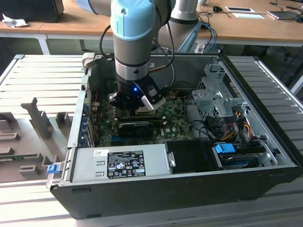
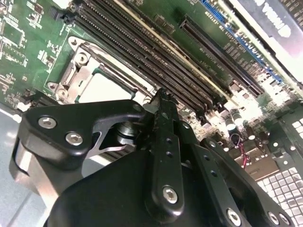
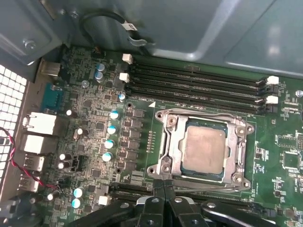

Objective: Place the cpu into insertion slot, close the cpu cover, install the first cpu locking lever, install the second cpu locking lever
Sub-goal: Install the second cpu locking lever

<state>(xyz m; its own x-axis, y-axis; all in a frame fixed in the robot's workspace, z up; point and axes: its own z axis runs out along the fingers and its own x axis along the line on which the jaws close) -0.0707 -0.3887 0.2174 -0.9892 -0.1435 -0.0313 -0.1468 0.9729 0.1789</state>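
The cpu (image 3: 203, 149), a pale silvery square, lies flat in the insertion slot (image 3: 183, 163), whose dark rim shows around its edge. The cpu cover (image 3: 171, 142), a silvery frame, lies down over it, with the chip showing through its window. A thin lever rod (image 3: 208, 187) runs along the socket side nearest my fingertips. My gripper (image 3: 164, 185) hovers just off that side with its black fingers (image 3: 156, 203) pressed together and nothing between them. In the second wrist view the gripper (image 2: 163, 97) stands beside the cpu (image 2: 106, 87). In the exterior view the gripper (image 1: 142, 106) is low inside the open case.
Four black memory slots (image 3: 194, 82) run beside the socket. A black card (image 1: 137, 126) and the grey power-supply box (image 1: 120, 163) sit nearer the camera than the gripper. A metal drive cage (image 1: 215, 97) and coloured cables (image 1: 236, 123) fill the exterior view's right.
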